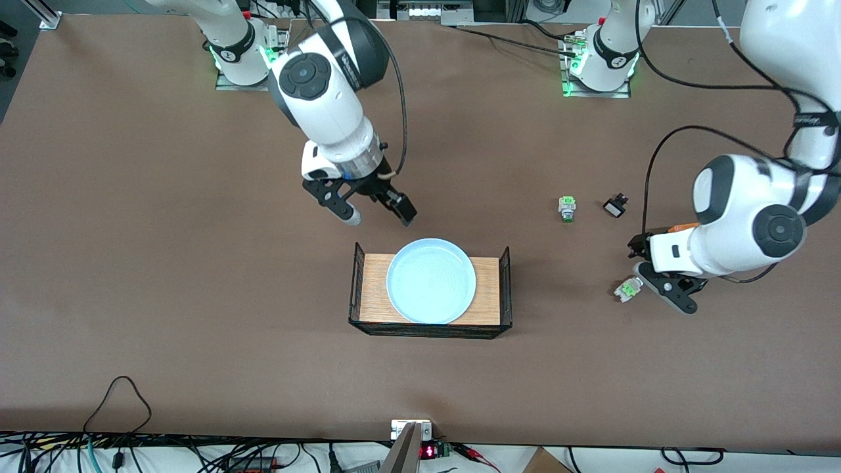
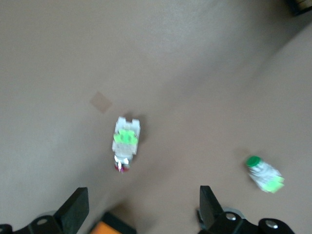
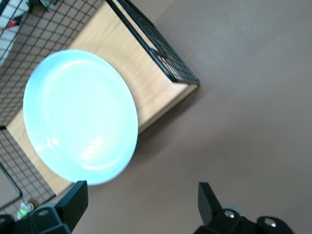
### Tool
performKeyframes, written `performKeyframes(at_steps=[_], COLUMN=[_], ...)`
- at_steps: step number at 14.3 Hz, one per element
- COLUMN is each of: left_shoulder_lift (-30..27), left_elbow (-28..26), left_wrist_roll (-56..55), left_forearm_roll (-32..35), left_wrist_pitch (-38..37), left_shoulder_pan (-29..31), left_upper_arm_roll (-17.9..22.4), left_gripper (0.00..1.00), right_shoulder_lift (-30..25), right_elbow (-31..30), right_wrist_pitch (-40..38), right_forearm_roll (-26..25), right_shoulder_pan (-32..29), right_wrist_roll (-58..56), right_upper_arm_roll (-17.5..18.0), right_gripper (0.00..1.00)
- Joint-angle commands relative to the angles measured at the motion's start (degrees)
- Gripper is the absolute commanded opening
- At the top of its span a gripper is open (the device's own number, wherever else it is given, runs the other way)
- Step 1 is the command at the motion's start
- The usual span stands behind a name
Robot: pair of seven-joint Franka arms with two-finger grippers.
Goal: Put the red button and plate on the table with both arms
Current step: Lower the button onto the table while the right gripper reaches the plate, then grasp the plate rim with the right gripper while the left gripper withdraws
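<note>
Lying on its side on the brown worktop (image 1: 131, 263) toward the left arm's end, the red button (image 1: 627, 289) sits just beside the left hand (image 1: 660, 279), whose fingers stand wide and hold nothing, so that half of the task looks done. Nearer the front camera, the pale blue plate (image 1: 431, 281) rests in the wood-floored tray (image 1: 374, 289). The right hand (image 1: 371, 213) hovers wide and empty just past the tray; it must next descend on the plate's rim.
</note>
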Motion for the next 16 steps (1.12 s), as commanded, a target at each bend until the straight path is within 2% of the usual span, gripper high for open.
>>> performKeyframes(at_steps=[1, 4, 6, 9, 10, 12, 14, 16], left_shoulder_lift=[-1.04, -2.88, -6.03, -13.85, -16.49, -22.02, -27.56, -30.83], left_elbow=[8.9, 14.54, 14.65, 9.21, 7.19, 2.45, -4.22, -7.5], left_wrist_roll=[-7.26, -15.34, -21.32, -31.07, -32.84, -32.95, -31.11, -26.11], left_forearm_roll=[-1.02, -1.02, -0.58, -0.84, -1.28, -4.16, -7.51, -7.08], left_wrist_pitch=[-13.9, -23.86, -25.64, -25.46, -24.94, -22.14, -18.8, -16.16], left_shoulder_pan=[-0.25, -0.34, -0.51, -2.27, -3.49, -7.97, -8.6, -8.6], left_upper_arm_roll=[-0.76, -1.11, -0.84, 0.56, 3.09, 9.84, 11.98, 12.43], left_gripper=[1.0, 1.0, 1.0, 1.0, 1.0, 1.0, 1.0, 1.0], right_shoulder_lift=[2.86, 5.24, 6.21, 8.49, 8.93, 9.72, 10.42, 11.48], right_elbow=[1.03, 1.03, 1.2, 2.69, 2.87, 3.13, 3.57, 5.5], right_wrist_pitch=[4.45, 8.32, 8.68, 8.6, 8.6, 8.51, 8.77, 8.68], right_forearm_roll=[2.82, 2.83, 2.83, 2.83, 2.83, 2.83, 2.92, 2.92], right_shoulder_pan=[-0.02, -0.29, -0.29, -0.29, -0.29, -0.37, -0.64, -1.51], right_wrist_roll=[1.31, 2.63, 2.63, 2.63, 2.63, 2.54, 2.54, 2.54], right_upper_arm_roll=[-0.16, -0.25, -0.25, -0.25, -0.25, -0.25, -0.25, -0.25], right_gripper=[1.0, 1.0, 1.0, 1.0, 1.0, 1.0, 1.0, 1.0])
